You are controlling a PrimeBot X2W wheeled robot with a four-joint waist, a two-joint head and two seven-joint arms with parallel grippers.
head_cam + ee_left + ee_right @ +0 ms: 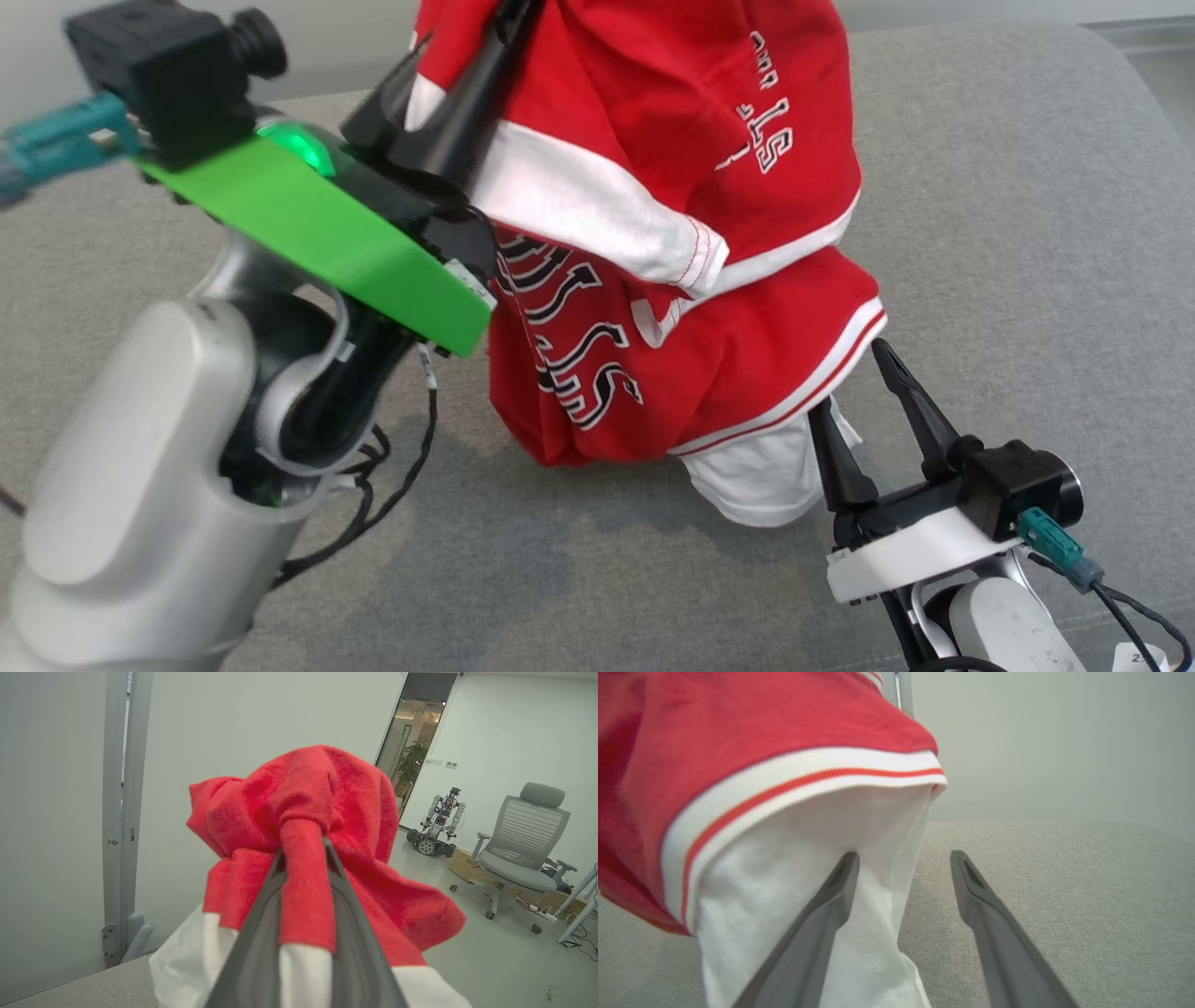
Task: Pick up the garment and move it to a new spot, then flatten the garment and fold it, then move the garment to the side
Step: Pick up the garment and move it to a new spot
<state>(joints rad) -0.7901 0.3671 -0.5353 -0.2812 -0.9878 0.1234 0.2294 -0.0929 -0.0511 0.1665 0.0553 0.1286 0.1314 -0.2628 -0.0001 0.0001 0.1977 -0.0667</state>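
1. Head view, arms. The left arm rises at the left of the view, its wrist bent so that the left gripper points up and away. It is clamped on the top of the garment.
2. Head view, arms. The right gripper sits low at the right, pointing up and slightly left. Its jaws are spread wide and hold nothing.
3. Head view, surface. Both arms work over a grey upholstered surface.
4. Head view, garment. The red jersey, with white bands and black-and-white lettering, hangs bunched from the left gripper. Its white lower layer is just beside the right gripper's tips (we cannot tell whether the lowest cloth touches the surface).
5. Left wrist view. The two fingers converge on a rolled fold of red cloth pinched between them, with white cloth below. Behind it we see a pale wall, a doorway, a grey floor, an office chair and a wheeled robot.
6. Right wrist view. The right gripper's fingers stand apart. One crosses in front of the hanging white cloth and the other lies over bare grey surface. The white edge hangs partly into the gap, unclamped, under the red striped hem.
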